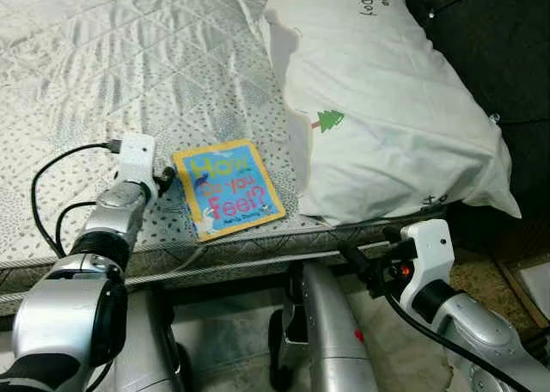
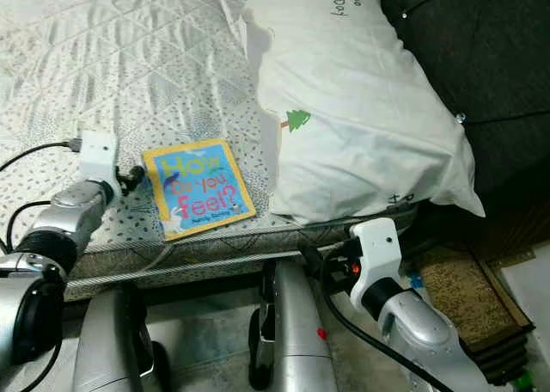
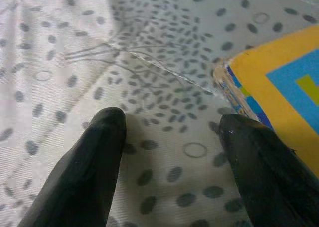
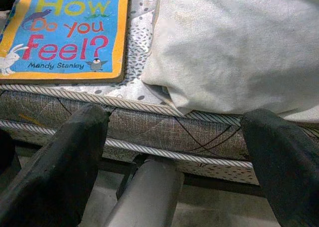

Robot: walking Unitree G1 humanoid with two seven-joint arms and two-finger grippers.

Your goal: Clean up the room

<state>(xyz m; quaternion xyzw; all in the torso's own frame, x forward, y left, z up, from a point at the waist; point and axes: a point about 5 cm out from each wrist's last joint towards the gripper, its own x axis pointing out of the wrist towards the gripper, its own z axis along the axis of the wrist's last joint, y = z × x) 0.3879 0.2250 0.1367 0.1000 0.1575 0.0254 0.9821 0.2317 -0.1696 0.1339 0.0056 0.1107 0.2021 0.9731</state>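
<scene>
Near edge of bed: site of all items listed below.
Bed [image 1: 129,57]: quilted, dotted cover; its near edge runs just in front of the robot.
Book [image 1: 228,188]: children's board book, yellow border, blue cover titled "How Do you Feel?"; lies flat at the bed's near edge, just beside the pillow and apart from it.
Pillow [image 1: 387,100]: large, white, small tree print; lies toward the bed's right edge, its lower corner overhanging the near edge.
Left end effector [image 3: 172,125]: fingers spread, low over the cover, one finger [image 3: 259,157] just beside the book's left edge; pinching nothing.
Right end effector [image 4: 174,132]: fingers spread wide, empty, held above and in front of the mattress's near edge, facing the pillow corner.
Step in hand (judged): picking up the book with the left end effector.
Method advice: slide one finger under the book's left edge, pressing into the soft cover, with the other finger on top; close firmly on the stiff board before lifting.
Risk (judged): the flat book may skid toward the pillow if pushed instead of pinched.
</scene>
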